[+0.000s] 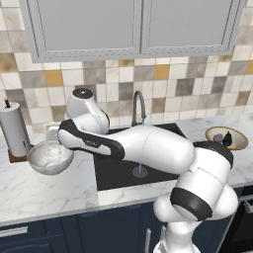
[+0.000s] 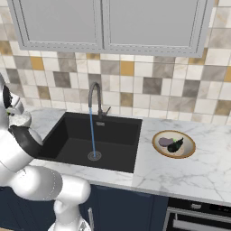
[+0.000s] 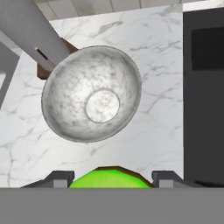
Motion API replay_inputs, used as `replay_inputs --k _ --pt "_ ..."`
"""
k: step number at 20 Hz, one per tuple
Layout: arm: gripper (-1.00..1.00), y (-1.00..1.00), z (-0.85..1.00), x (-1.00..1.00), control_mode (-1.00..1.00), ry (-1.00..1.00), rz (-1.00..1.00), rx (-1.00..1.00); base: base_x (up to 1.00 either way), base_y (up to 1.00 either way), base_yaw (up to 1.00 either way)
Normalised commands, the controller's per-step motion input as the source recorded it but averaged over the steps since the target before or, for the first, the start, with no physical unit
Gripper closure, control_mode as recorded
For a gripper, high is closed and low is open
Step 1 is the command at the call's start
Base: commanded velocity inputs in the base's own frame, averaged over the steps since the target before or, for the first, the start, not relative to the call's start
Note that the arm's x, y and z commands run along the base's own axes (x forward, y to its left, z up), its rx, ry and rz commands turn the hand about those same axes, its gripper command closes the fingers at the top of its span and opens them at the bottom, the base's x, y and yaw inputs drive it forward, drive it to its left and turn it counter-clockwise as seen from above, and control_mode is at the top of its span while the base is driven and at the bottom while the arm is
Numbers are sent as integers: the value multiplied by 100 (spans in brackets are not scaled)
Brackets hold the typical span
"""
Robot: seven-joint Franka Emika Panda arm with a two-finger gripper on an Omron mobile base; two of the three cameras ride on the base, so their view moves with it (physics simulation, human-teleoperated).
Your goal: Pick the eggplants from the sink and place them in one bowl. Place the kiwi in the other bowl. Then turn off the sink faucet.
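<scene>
Above the speckled bowl [image 3: 92, 94], end effector [image 3: 113, 177] pinching the kiwi [image 3: 109, 178] (bright green) between its fingers.

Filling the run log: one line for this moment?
gripper: shut on kiwi | above grey bowl | eggplants in tan bowl | faucet running

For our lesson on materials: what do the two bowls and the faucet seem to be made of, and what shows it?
Speckled bowl: stone or glazed ceramic, by its mottled grey-white surface. Tan bowl: probably glazed ceramic, orange-brown rim, pale inside. Faucet: dark-grey metal, slim and smooth.
</scene>
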Motion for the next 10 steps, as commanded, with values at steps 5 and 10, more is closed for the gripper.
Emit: replay_inputs --k 5,10 --pt "100 14 -7 1 -100 -4 -1 0 0 0 0" --pt "100 5 -20 4 -100 -1 -3 0 0 0 0"
